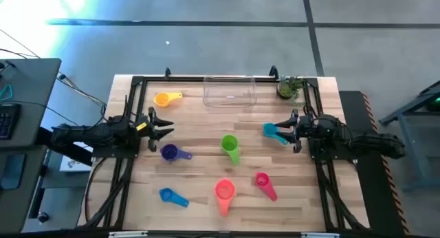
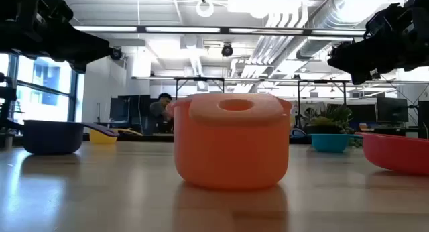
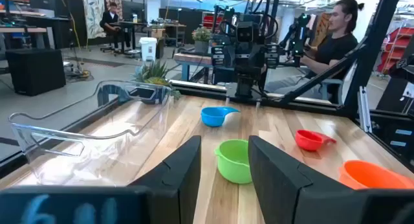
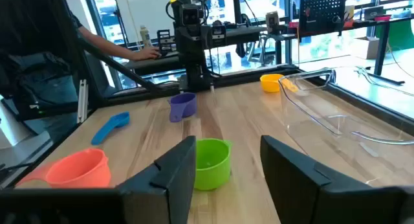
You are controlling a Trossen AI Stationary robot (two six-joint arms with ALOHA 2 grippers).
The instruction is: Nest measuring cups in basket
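Table (image 1: 199, 162): light wood, pale stripes. Basket (image 1: 229, 91), top middle of high view: clear, see-through. Cups: yellow-orange cup (image 1: 165, 98) upper left; purple cup (image 1: 172, 153) left of middle; green cup (image 1: 230, 146) in middle; teal cup (image 1: 273, 133) at right; blue cup (image 1: 172, 197) lower left; coral-red cup (image 1: 225, 193) bottom middle; pink cup (image 1: 265, 184) lower right. Plant (image 1: 289, 87), upper right: green. Arms: black.

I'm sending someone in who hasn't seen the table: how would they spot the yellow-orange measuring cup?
Start at the clear basket at the table's far edge. The yellow-orange cup lies on the wood just to its left, between the left gripper and the far edge. It is the only yellow one, and the cup nearest that far edge.
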